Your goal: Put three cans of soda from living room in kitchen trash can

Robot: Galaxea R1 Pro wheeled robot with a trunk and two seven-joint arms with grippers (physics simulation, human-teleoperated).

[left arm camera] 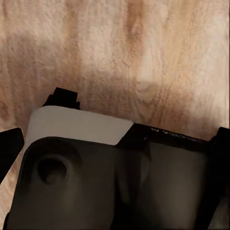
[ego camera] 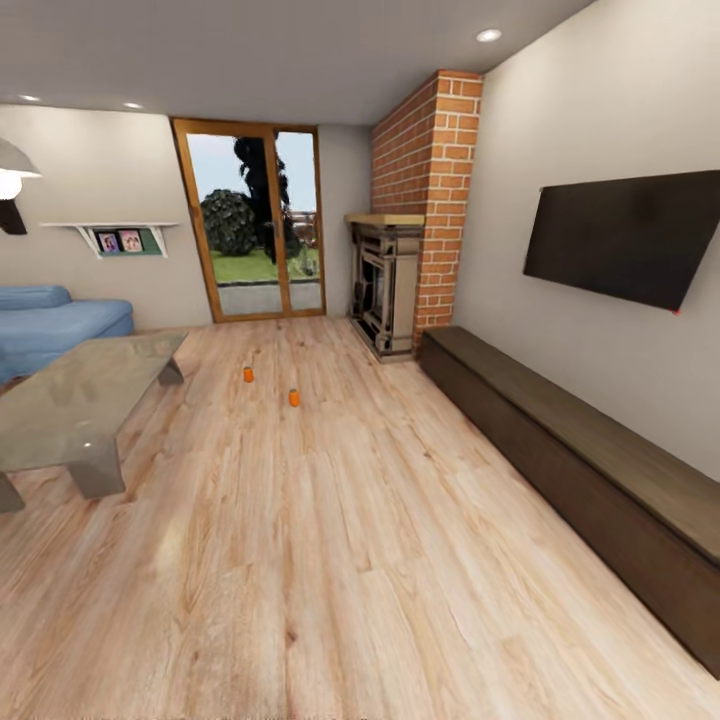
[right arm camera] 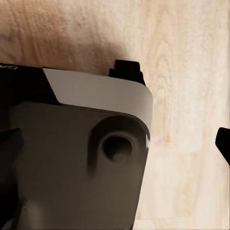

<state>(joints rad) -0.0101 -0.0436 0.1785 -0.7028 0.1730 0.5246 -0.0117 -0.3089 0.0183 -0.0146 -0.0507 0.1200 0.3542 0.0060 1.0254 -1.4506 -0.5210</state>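
Two small orange cylindrical soda cans (ego camera: 248, 374) (ego camera: 294, 397) stand far ahead on the light wood plank floor (ego camera: 330, 560). Drive straight up, stopping short of them. Finger state: perhaps spread, cannot tell.

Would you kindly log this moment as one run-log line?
phase: approach | place: living room | soda cans: two upright on floor | low grey table: left | grippers: unclear

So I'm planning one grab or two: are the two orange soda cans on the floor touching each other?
Apart. The head view shows one can and the other can standing on the floor with bare wood planks plainly between them.
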